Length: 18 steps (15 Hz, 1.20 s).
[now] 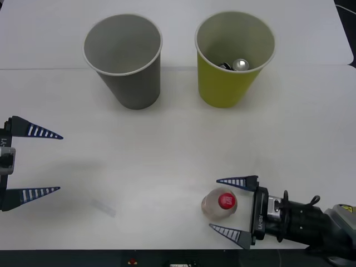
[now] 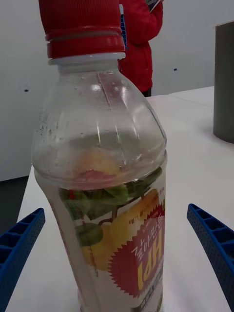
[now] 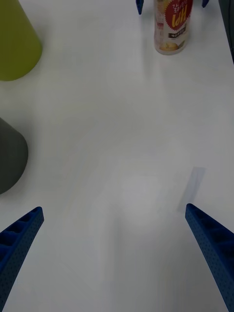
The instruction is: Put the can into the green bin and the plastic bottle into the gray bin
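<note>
white table (image 1: pixel 167 144), matte, evenly lit from above; soft faint shadows only. a seam runs across the far part of the top. a small pale strip of tape (image 1: pixel 103 207) lies flat near the front edge, also visible in the left wrist view (image 3: pixel 193 181). dark strip below the table's front edge. in the right wrist view, a plain white wall (image 2: pixel 195 44) stands behind the table, with a few small dark specks, and a darker floor patch (image 2: pixel 12 204) beside the table's edge.
</note>
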Tool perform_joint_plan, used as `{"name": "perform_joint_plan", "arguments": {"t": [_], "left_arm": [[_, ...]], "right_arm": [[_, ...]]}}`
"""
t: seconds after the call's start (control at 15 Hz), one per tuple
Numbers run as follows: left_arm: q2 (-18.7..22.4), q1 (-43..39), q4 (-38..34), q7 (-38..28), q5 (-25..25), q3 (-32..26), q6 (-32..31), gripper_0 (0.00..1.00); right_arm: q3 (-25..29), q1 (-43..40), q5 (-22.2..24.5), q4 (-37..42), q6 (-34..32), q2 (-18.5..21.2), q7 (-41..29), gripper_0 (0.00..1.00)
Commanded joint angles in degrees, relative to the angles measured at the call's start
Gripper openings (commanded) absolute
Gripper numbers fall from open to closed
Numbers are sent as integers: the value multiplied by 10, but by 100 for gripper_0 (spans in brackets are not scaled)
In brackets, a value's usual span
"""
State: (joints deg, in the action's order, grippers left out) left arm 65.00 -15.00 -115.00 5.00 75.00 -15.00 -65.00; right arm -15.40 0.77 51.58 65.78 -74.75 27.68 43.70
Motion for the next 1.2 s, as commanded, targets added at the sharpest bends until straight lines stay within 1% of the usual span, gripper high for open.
{"name": "perform_joint_plan", "arguments": {"t": [0.07, 0.27, 0.33, 0.4, 0.47, 0.53, 0.6, 0.67, 1.0, 1.2], "left_arm": [[0, 0, 0, 0, 0, 0, 0, 100], [0, 0, 0, 0, 0, 0, 0, 100], [0, 0, 0, 0, 0, 0, 0, 100], [0, 0, 0, 0, 0, 0, 0, 100], [0, 0, 0, 0, 0, 0, 0, 100], [0, 0, 0, 0, 0, 0, 0, 100], [0, 0, 0, 0, 0, 0, 0, 100], [0, 0, 0, 0, 0, 0, 0, 100], [0, 0, 0, 0, 0, 0, 0, 100], [0, 0, 0, 0, 0, 0, 0, 100]], "right_arm": [[-37, 8, -32, 0, 27, -3, 16, 100], [-47, 15, -40, 0, 34, -10, 28, 100], [-47, 16, -40, 0, 35, -11, 30, 98], [-47, 17, -40, 0, 38, -14, 31, 63], [-47, 17, -42, 1, 38, -14, 32, 25], [-47, 17, -42, 0, 38, -16, 32, 6], [-47, 17, -42, 1, 38, -16, 34, 1], [-47, 17, -42, 1, 39, -18, 36, 0], [-52, 17, -41, 0, 46, -18, 31, 0], [-51, 17, -38, 13, 64, -17, 21, 0]]}}
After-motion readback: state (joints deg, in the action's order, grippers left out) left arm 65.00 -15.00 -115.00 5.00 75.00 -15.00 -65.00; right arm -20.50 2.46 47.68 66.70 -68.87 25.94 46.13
